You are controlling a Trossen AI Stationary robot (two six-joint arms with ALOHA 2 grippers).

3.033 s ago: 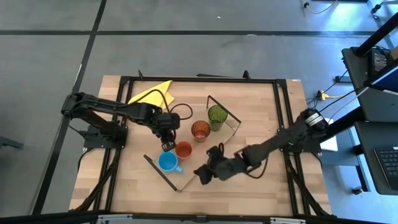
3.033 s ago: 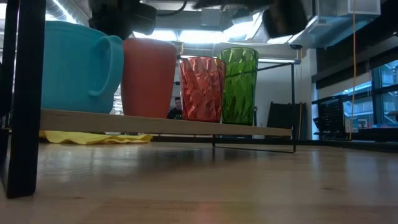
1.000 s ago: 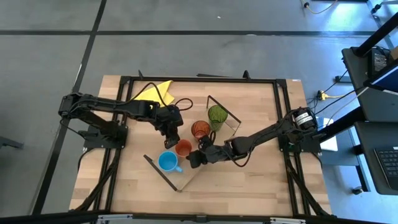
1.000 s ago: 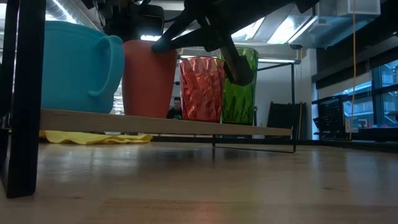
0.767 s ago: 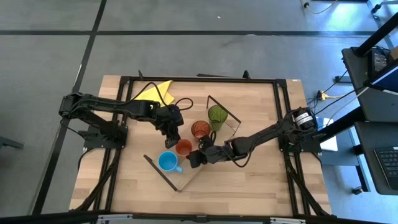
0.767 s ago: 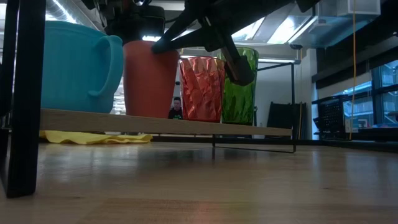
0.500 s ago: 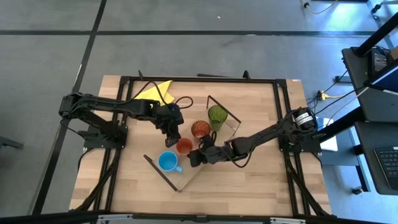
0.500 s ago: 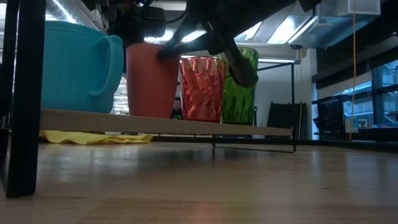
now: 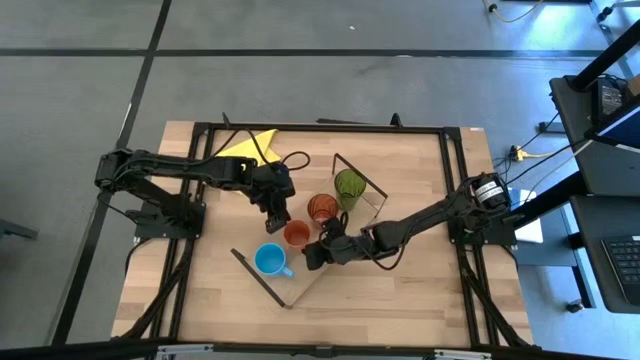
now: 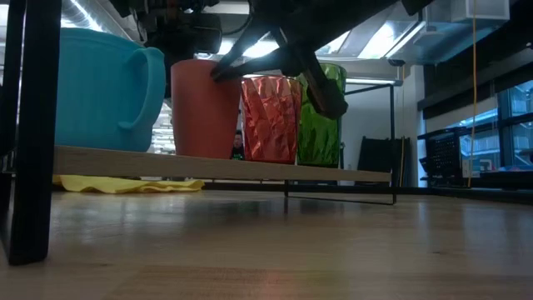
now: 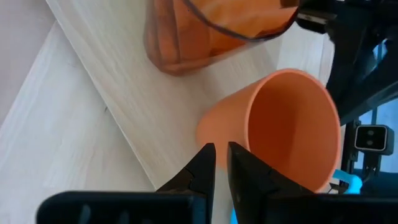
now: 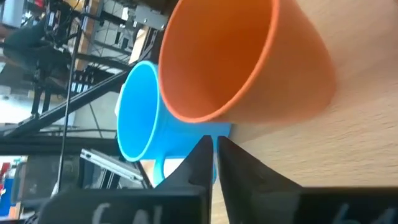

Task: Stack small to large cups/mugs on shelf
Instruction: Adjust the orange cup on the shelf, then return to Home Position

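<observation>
The shelf [image 9: 292, 290] is a light-wood board lying aslant on the table, and a row of cups stands on it. From near to far these are a light blue handled mug [image 9: 268, 260], a short orange cup [image 9: 296, 235], an orange-red tumbler [image 9: 321, 208] and a green tumbler [image 9: 349, 185]. My left gripper [image 9: 281, 216] is shut at the short cup's far-left side. I cannot tell whether it touches. My right gripper [image 9: 313, 254] is shut at the cup's near-right side. My right gripper lays its shut fingertips [image 10: 218, 72] against the short cup's outer wall [image 12: 214, 121] just under the rim. It comes slanting down from the table's right side. The cup stands upright on the shelf [image 10: 250, 169].
A yellow cloth [image 9: 250, 146] lies at the table's far left, behind the shelf. Thin black wire frames [image 9: 362, 176] rise at the shelf's ends. One black post [image 10: 29, 125] stands close beside the blue mug [image 10: 100, 87]. Bare tabletop lies near and right of the shelf.
The short orange cup has slid upright along the shelf, away from the blue mug and up beside the orange-red tumbler. My right gripper's fingertips have gone with it, staying at its rim.
</observation>
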